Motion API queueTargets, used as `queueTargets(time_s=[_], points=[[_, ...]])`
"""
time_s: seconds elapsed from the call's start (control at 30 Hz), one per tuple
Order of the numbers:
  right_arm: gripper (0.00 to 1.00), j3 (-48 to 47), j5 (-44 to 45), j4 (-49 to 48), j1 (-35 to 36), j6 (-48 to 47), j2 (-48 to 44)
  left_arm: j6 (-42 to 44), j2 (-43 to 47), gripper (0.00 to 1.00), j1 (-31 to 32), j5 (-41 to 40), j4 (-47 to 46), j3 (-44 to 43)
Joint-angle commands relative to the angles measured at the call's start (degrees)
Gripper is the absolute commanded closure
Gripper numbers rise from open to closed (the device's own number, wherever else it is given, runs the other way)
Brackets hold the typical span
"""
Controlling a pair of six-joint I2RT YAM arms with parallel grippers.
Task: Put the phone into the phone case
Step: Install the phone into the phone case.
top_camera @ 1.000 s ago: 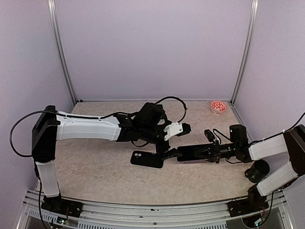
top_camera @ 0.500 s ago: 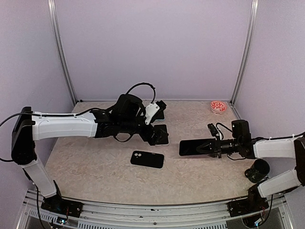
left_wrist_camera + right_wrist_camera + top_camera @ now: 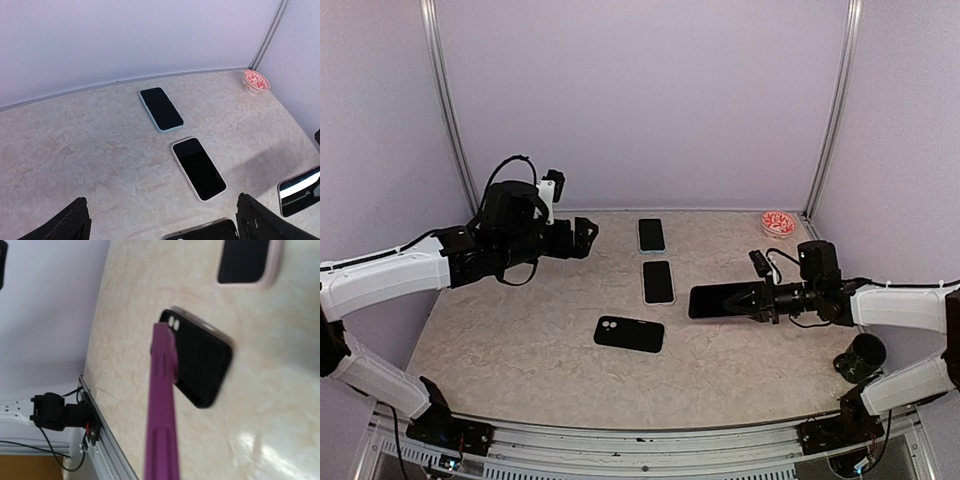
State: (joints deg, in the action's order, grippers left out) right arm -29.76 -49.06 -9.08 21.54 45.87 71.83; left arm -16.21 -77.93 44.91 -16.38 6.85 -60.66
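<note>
A flat black phone case (image 3: 629, 334), back up with a camera cutout, lies on the table near the front middle; it also shows in the right wrist view (image 3: 200, 360) and at the bottom of the left wrist view (image 3: 205, 234). My right gripper (image 3: 760, 300) is shut on a dark-screened phone (image 3: 720, 300) with a purple edge (image 3: 161, 405), held flat just above the table, right of the case. My left gripper (image 3: 585, 232) is open and empty at the back left, its fingers (image 3: 70, 225) wide apart above the table.
A phone in a pale case (image 3: 658, 282) lies mid-table, also in the left wrist view (image 3: 198, 168). A phone in a teal case (image 3: 651, 235) lies behind it (image 3: 160, 109). A small red-patterned bowl (image 3: 779, 223) sits in the back right corner.
My left arm has let go of the pale-cased phone, left it mid-table and drawn back to the far left. My right gripper has carried its phone slightly up.
</note>
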Motion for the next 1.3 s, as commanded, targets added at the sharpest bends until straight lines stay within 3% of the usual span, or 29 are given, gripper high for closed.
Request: queueTargets(time_s=[0.0, 0.27, 0.67, 0.93, 1.27], points=[[1.00, -3.9, 2.9, -1.2, 2.8, 2.9, 2.9, -8.6, 2.0, 0.01, -6.1, 4.2, -0.5, 3.7], [1.00, -10.5, 7.5, -0.7, 7.2, 3.4, 8.8, -12.3, -0.6, 0.01, -7.8, 2.7, -3.0, 7.6], [1.00, -19.1, 12.7, -1.3, 13.5, 7.6, 17.4, -27.7, -3.8, 0.01, -10.5, 14.0, -16.3, 18.2], [1.00, -22.7, 15.7, -3.6, 18.8, 10.6, 23.0, -32.0, -4.2, 0.01, -10.5, 21.3, -25.5, 26.6], [1.00, -26.2, 19.2, -8.6, 23.7, 16.3, 29.8, -33.2, -5.2, 0.01, -10.4, 25.9, -31.7, 30.1]])
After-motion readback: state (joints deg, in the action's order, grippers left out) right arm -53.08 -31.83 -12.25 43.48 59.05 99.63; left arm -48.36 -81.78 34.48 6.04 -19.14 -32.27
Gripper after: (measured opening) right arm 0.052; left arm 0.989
